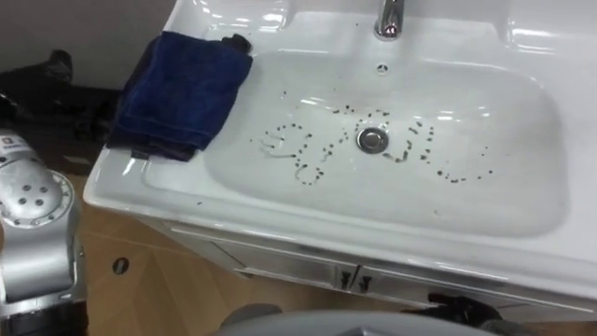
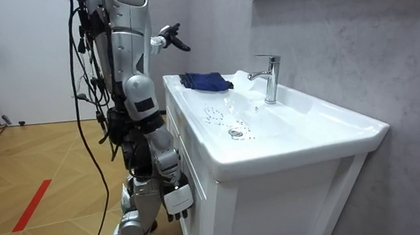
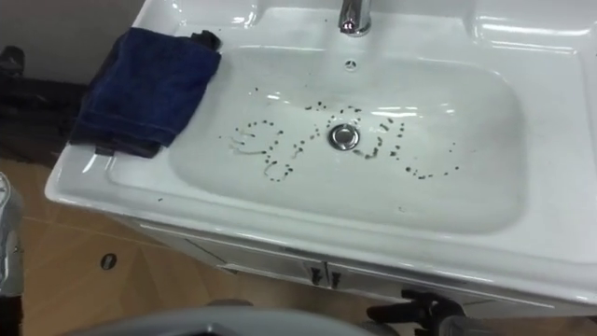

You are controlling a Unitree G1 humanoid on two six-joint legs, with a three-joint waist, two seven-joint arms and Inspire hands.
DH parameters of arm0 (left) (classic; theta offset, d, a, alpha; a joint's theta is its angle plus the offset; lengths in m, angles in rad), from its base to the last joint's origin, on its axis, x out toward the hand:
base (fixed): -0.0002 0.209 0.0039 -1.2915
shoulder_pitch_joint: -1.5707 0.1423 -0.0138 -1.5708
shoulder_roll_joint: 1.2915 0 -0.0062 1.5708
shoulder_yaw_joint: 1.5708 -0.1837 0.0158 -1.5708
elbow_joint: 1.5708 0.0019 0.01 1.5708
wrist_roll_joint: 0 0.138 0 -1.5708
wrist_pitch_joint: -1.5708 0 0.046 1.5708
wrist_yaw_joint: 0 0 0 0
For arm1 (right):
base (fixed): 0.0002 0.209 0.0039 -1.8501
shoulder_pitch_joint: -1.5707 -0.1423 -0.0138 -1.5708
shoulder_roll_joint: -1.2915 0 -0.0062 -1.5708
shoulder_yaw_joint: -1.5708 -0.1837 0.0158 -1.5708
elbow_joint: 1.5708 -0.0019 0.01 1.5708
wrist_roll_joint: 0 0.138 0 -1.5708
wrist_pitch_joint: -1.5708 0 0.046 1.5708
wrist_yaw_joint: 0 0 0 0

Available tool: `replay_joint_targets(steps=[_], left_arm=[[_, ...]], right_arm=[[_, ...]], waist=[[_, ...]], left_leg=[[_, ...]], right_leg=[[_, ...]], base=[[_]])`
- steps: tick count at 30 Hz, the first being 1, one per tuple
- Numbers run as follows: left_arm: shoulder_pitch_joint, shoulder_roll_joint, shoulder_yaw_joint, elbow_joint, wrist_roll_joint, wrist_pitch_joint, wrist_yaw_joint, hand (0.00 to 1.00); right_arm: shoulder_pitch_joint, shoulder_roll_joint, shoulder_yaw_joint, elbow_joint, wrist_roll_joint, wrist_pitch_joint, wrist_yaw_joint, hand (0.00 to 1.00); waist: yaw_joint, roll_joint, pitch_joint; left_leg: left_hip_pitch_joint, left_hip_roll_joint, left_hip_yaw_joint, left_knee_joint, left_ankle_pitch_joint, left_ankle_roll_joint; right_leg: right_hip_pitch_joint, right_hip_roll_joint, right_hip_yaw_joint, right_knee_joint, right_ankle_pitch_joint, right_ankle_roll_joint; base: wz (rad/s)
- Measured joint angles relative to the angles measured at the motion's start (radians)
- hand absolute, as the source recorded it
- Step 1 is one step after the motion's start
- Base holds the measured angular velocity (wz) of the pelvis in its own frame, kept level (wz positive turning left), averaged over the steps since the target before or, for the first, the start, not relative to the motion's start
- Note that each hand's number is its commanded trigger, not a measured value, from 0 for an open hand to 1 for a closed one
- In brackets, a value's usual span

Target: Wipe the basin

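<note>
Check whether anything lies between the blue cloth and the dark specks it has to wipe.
Nothing visible. The blue cloth lies on the left rim of the basin; bare white slope runs from it to the dark specks around the drain. The faucet stands on the back rim, off that path.

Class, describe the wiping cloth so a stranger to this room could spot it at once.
Find the white basin with its chrome tap. On its flat rim at the robot's left lies a folded cloth. It is dark blue and soft, unlike the tiny dark specks round the drain.
</note>
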Motion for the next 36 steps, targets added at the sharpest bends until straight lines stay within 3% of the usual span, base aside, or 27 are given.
replay_joint_targets(steps=[7,10,12,21,34,36], left_arm=[[-0.001,0.0,-0.007,-0.001,0.009,-0.031,-0.015,0.0],[-0.001,0.0,-0.024,0.001,0.064,-0.044,-0.032,0.0],[-0.001,0.0,-0.058,0.023,0.111,-0.073,-0.057,0.0],[0.0,-0.002,-0.157,0.053,0.144,-0.088,-0.132,0.0],[0.002,-0.013,-0.19,0.061,0.143,-0.101,-0.148,0.0],[0.0,-0.013,-0.21,0.106,0.143,-0.118,-0.146,0.0]], right_arm=[[0.002,0.0,-0.014,0.015,0.0,-0.04,0.002,0.0],[0.003,0.0,-0.027,0.027,-0.001,-0.058,0.003,0.0],[0.001,0.0,-0.029,0.036,-0.002,-0.063,0.006,0.0],[-0.001,-0.001,-0.04,0.052,-0.003,-0.092,0.015,0.0],[-0.016,-0.002,-0.043,0.088,-0.003,-0.099,0.014,0.0],[-0.016,-0.005,-0.029,0.085,-0.003,-0.095,0.011,0.0]], waist=[[-0.041,0.004,-0.0032],[-0.055,0.004,-0.0029],[-0.064,0.003,-0.002],[-0.082,0.001,-0.0006],[-0.079,-0.015,-0.0016],[-0.077,-0.015,-0.0018]], left_leg=[[0.018,-0.003,0.007,-0.016,0.002,-0.001],[0.027,-0.003,0.011,-0.017,0.002,-0.001],[0.037,-0.005,0.007,-0.02,0.002,-0.001],[0.038,-0.005,0.007,-0.023,0.002,0.0],[0.041,-0.007,0.007,-0.029,0.002,0.0],[0.043,-0.006,0.007,-0.029,0.002,0.0]], right_leg=[[0.006,-0.002,0.015,0.0,0.0,0.0],[0.01,-0.003,0.018,0.0,0.0,0.0],[0.02,-0.004,0.016,0.0,0.0,0.001],[0.02,-0.004,0.018,-0.002,-0.001,0.001],[0.02,-0.003,0.025,-0.011,-0.001,0.002],[0.02,-0.003,0.026,-0.007,-0.001,0.002]], base=[[-0.05],[-0.06],[0.0],[0.0],[-0.01],[0.0]])
